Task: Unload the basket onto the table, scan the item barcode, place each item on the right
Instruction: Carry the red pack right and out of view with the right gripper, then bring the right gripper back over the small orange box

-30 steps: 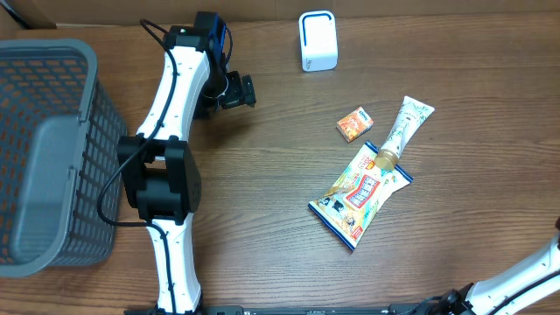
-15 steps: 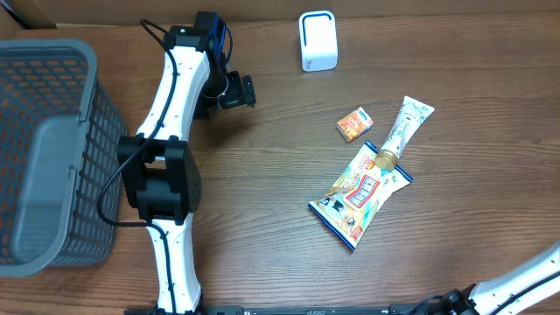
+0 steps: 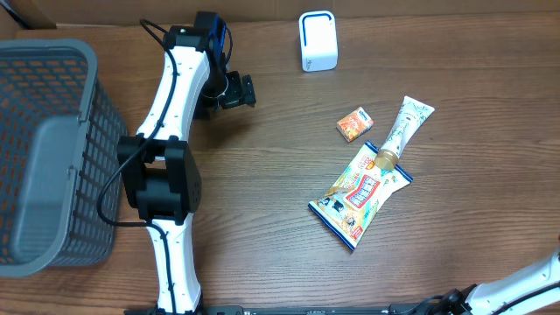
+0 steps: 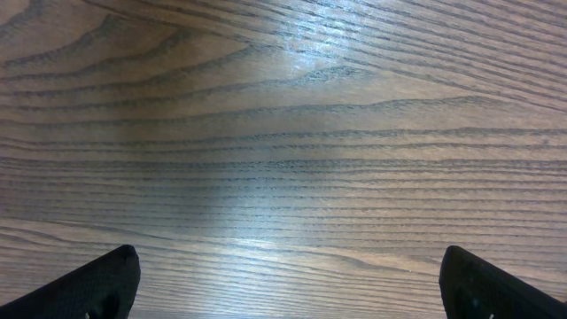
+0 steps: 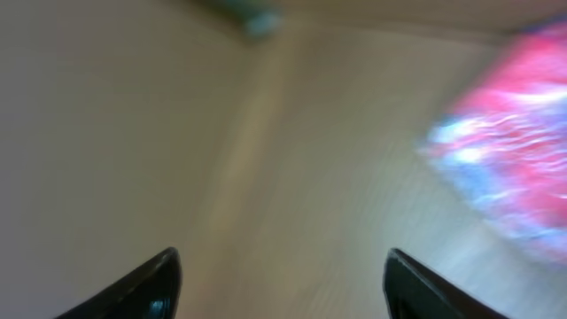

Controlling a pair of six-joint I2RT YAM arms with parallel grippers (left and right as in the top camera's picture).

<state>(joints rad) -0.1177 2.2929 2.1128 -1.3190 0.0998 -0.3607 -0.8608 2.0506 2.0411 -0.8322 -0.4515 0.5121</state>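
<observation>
Left claw spread, empty, over bare desk. Right claw spread, empty. Its view blurs and its arm has shifted at overhead's edge. Snack pouch, box, tube well right of left claw, unmoved. Scanner beyond. Judgement: no item picked, scan not begun.

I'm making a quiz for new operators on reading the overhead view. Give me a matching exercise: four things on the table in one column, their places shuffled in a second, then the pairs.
Things
1. grey basket
2. white scanner
3. orange box
4. snack pouch

Places
A. just left of the tube
B. alone near the far edge of the table
C. at the table's left end
D. its upper end meets the tube's cap

Pairs: 1-C, 2-B, 3-A, 4-D
</observation>
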